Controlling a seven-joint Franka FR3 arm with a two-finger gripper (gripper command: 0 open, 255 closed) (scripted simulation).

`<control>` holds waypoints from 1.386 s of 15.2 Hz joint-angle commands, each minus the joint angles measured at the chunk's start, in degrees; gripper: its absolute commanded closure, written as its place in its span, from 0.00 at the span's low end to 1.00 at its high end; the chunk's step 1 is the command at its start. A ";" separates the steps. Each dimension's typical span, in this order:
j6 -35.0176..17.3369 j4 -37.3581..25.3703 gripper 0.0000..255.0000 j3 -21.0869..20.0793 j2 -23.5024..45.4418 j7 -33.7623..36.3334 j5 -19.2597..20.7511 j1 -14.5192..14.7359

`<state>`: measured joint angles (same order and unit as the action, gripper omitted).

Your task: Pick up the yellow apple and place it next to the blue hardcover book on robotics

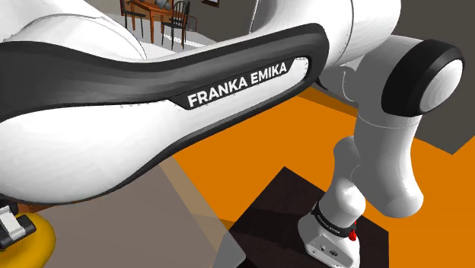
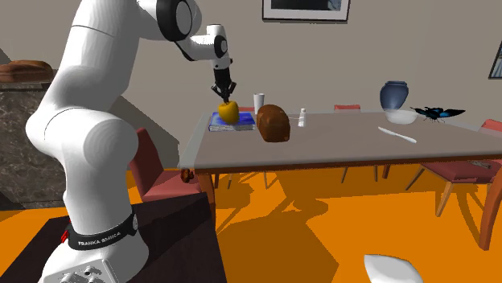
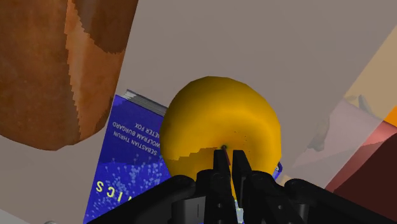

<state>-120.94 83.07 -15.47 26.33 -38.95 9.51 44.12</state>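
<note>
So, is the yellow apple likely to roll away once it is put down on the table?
Probably yes: the yellow apple looks round and smooth, with no flat side showing. It seems stiff, so it should keep its shape. The blue book close by might stop a roll on that side; the table elsewhere looks flat.

Grey-topped table, bearing blue book, brown loaf, white cup, white bowl, dark-blue vase

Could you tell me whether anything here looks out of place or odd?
The yellow apple, under the gripper, seems to be over the blue book rather than beside it. A white object seems to lie on the orange floor, apart from the table.
</note>
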 commanded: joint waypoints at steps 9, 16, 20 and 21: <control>-5.54 4.03 1.00 0.37 1.52 0.75 0.75 0.08; -5.55 4.05 0.00 0.37 1.51 0.75 0.75 0.08; -5.56 4.06 0.00 0.37 1.51 0.75 0.75 0.08; -5.54 4.03 0.00 0.37 1.52 0.74 0.75 0.08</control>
<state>-126.49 87.11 -15.10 27.84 -38.20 10.26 44.20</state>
